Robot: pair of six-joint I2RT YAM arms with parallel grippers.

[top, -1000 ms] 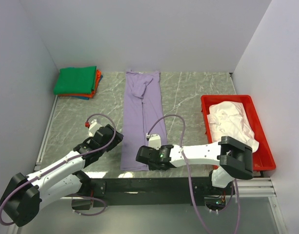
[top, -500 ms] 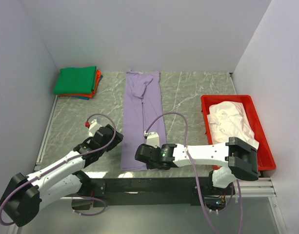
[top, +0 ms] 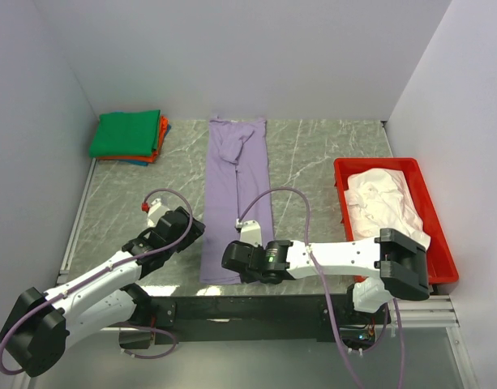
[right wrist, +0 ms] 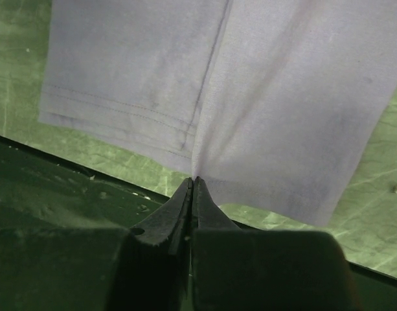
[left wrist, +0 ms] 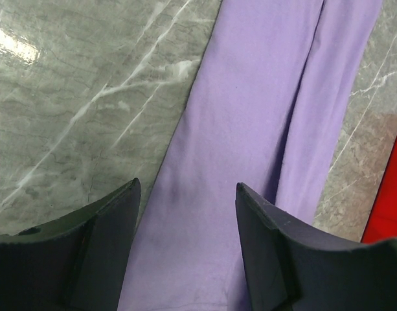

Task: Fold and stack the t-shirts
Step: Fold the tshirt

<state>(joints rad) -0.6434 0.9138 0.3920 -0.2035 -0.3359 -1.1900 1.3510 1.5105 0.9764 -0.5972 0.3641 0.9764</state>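
Observation:
The lavender t-shirt (top: 236, 186) lies on the marble table as a long narrow strip, neck at the far end. My right gripper (top: 232, 258) is at its near hem, shut on the hem edge; the wrist view shows the jaws (right wrist: 193, 180) pinching the lavender cloth (right wrist: 263, 84). My left gripper (top: 195, 229) is open at the strip's near left edge, and its wrist view shows the fingers (left wrist: 187, 188) spread above the lavender cloth (left wrist: 263, 97). A folded stack sits at the far left: green t-shirt (top: 126, 132) on top, orange-red (top: 161, 138) and blue (top: 139, 162) below.
A red tray (top: 443, 243) at the right holds a crumpled pale pinkish-white t-shirt (top: 386, 203). White walls close in the left, back and right. A black rail (top: 256, 306) runs along the near table edge.
My right gripper has slid a little to the left along the near hem of the lavender t-shirt. My left arm has not moved.

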